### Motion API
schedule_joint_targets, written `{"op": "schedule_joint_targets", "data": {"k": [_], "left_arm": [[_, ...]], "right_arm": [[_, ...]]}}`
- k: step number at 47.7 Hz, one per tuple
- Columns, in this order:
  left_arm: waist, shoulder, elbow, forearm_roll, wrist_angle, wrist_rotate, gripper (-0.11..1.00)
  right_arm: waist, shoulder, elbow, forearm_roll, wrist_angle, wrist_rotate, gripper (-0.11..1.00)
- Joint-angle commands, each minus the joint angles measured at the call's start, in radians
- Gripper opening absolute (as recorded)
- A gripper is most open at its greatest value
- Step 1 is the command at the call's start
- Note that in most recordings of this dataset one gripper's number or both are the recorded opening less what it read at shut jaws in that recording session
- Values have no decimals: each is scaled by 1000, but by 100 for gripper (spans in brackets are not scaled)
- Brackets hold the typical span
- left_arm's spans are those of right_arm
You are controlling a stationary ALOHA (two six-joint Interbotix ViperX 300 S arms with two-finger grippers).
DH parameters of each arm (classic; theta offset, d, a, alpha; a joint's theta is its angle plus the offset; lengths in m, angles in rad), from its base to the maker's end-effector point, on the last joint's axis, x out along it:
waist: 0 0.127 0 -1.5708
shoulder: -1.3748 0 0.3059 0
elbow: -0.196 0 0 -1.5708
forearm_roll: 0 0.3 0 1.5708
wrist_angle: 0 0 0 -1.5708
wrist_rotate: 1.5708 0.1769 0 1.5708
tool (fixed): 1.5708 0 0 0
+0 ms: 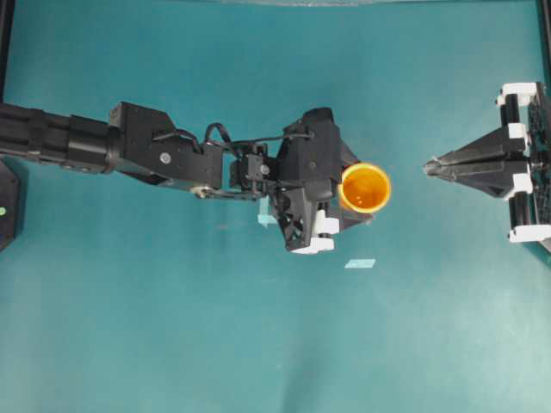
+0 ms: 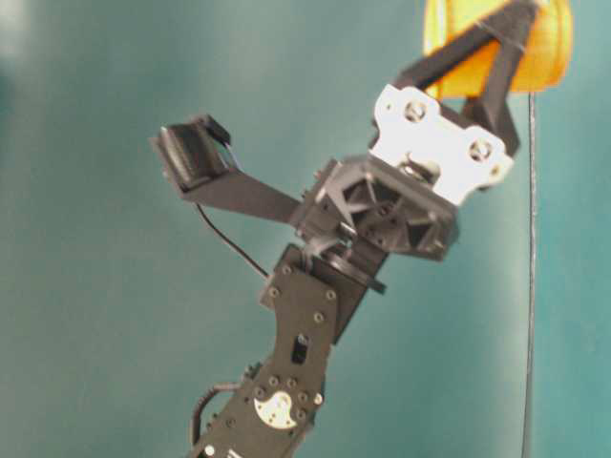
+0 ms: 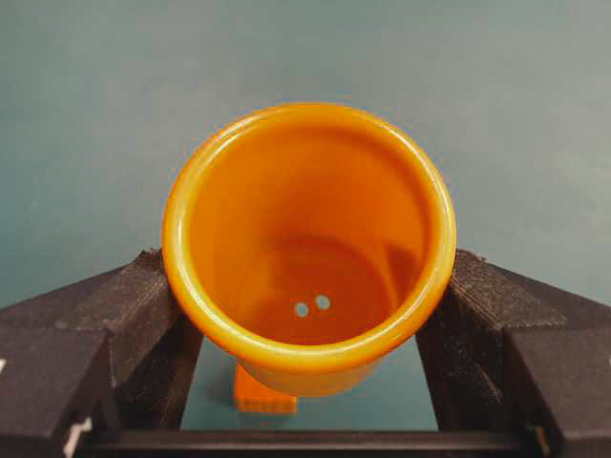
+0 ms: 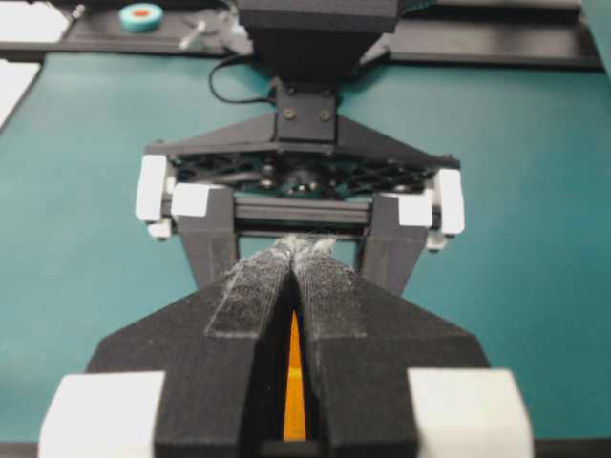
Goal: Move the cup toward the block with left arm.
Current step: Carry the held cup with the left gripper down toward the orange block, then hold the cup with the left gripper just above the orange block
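While clamped in left gripper (image 3: 305, 382), cup (image 3: 307, 239) unlabelled

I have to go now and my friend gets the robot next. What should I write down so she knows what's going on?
Left gripper: jaws closed on the cup, one finger pressed against each side of it, upright with its mouth facing up.
Right gripper: jaws shut, empty, parked at the right side, apart from the cup.
The block: small orange cube on the table just under the cup's near edge in the left wrist view; hidden in the overhead view.
Done: cup grasped and brought close to the block.
Left: probably only to set the cup down by the block and let go. Whether the cup touches the table, I can't tell.
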Motion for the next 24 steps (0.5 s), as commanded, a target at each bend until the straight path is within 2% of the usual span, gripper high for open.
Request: {"op": "schedule_joint_targets", "data": {"k": [1, 24], "left_arm": [[-3, -5, -41, 2, -9, 2, 62], [6, 26, -69, 2, 37, 3, 62]], "right_arm": [[2, 2, -17, -2, -9, 0, 0], [2, 2, -17, -2, -9, 0, 0]]}}
